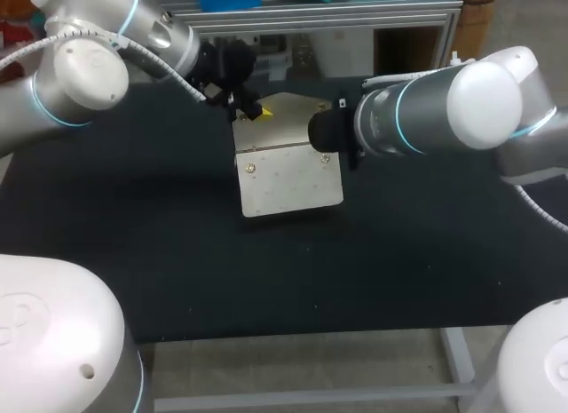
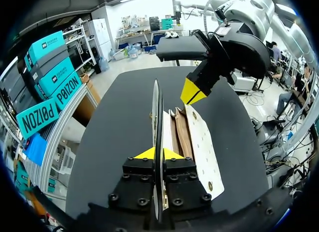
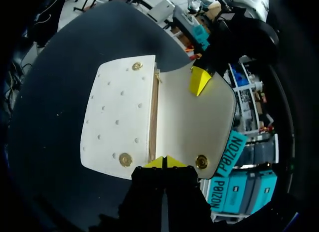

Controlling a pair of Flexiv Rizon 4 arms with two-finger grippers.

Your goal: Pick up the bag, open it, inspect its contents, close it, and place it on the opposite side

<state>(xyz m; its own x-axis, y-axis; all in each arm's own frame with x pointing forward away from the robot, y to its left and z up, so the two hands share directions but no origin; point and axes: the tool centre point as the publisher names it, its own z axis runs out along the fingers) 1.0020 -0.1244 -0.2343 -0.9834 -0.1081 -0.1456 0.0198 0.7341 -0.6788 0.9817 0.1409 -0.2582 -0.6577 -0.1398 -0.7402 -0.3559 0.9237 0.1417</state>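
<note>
"Bag (image 1: 288, 178) first: where is it?"

"Over the middle of the desk (image 1: 133, 244), towards the far edge, between the two arms. I can't tell whether its underside touches the desk."

"And it's open?"

"Yes. The flap (image 3: 199, 117) is swung right back from the studded front panel (image 3: 119, 117). The right wrist view shows one gold snap (image 3: 201, 161) on the flap and its partner (image 3: 125, 159) on the panel, well apart."

"What's holding the flap back?"

"The left claw (image 2: 158, 153). Its yellow tips are closed onto the flap's thin edge, one on each side. I'd say that grip is there to stop the flap falling shut."

"The right claw?"

"The right claw (image 3: 164, 162) is at the opposite end of the bag, just where the flap meets the body. Its tips are pinched nearly together on that edge. My guess is it steadies the body so the left arm has something to pull against."

"So which step is this?"

"Inspection, I'd judge. The mouth gapes enough that the left wrist view shows the brown lining (image 2: 183, 137) between the flap and the front panel. I can't make out any contents."

"What's left?"

"Closing it, so the snaps must meet, then placing it on the other side."
</note>
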